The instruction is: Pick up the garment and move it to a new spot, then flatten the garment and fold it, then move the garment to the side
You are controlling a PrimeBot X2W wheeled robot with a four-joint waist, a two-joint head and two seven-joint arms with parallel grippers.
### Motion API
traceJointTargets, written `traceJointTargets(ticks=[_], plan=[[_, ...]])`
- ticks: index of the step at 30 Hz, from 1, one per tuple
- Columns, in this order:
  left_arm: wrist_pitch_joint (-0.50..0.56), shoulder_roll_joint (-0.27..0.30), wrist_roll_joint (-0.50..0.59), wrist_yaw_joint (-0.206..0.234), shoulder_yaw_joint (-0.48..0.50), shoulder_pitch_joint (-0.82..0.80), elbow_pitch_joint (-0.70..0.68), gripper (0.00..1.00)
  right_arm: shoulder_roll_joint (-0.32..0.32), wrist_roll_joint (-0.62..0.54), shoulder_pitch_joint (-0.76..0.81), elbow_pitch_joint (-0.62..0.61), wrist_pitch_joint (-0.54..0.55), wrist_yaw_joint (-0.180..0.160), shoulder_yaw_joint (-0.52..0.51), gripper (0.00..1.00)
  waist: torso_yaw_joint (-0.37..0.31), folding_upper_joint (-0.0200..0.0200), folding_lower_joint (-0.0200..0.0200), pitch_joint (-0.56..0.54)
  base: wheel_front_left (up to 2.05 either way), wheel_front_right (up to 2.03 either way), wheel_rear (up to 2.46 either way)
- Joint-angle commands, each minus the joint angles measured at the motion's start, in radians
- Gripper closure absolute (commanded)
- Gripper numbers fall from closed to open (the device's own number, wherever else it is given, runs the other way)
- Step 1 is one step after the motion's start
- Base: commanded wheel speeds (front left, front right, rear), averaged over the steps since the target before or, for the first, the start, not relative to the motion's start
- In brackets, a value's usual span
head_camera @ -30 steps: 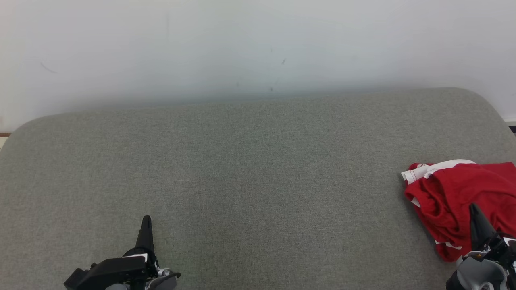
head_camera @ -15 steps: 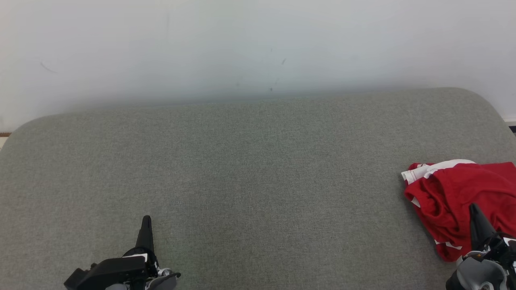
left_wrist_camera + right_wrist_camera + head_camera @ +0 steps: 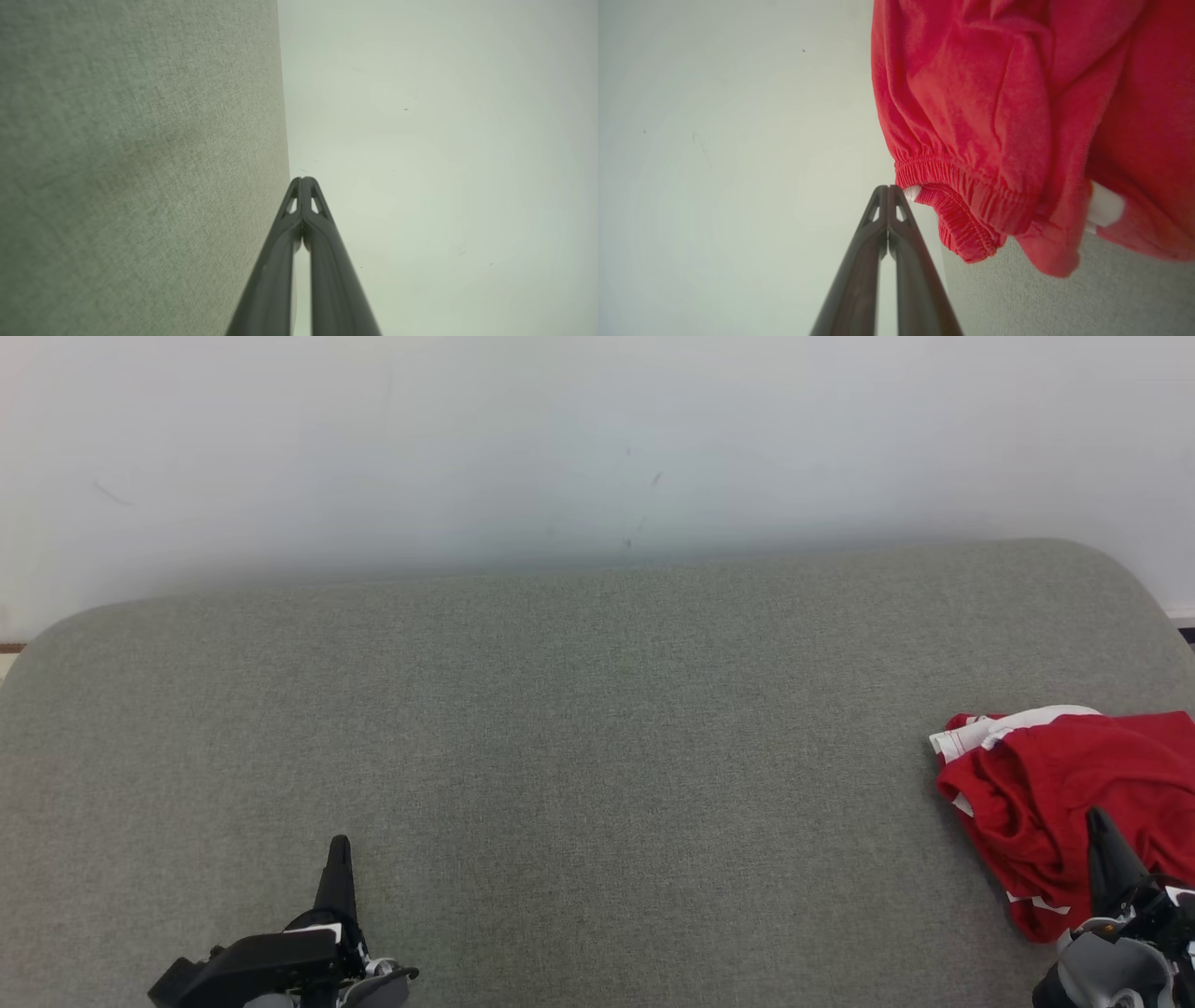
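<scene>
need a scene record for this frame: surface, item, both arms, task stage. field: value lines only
surface: grey fabric pad, white wall behind it
item: red garment with white trim, crumpled, at the pad's right end, partly cut off by the head view's edge
left arm: left gripper over bare pad at near left, jaws shut, nothing held
right arm: right gripper, jaws shut with nothing between them, tip beside the elastic hem; contact unclear
stage: garment not yet picked up
</scene>
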Motion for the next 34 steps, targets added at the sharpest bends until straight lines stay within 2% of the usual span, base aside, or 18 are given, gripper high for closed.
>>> traceJointTargets(ticks=[1, 34], plan=[[0.005, 0.000, -0.008, -0.005, -0.001, -0.005, 0.004, 1.00, 0.003, -0.003, -0.005, 0.002, 0.003, 0.000, 0.000, 1.00, 0.000, 0.0000, 0.0000, 0.000, 0.00, 0.00, 0.00], [0.005, 0.000, -0.008, -0.005, -0.001, -0.005, 0.004, 1.00, 0.004, -0.004, -0.005, 0.002, 0.005, 0.000, -0.003, 1.00, 0.000, 0.0000, 0.0000, 0.000, 0.00, 0.00, 0.00]])
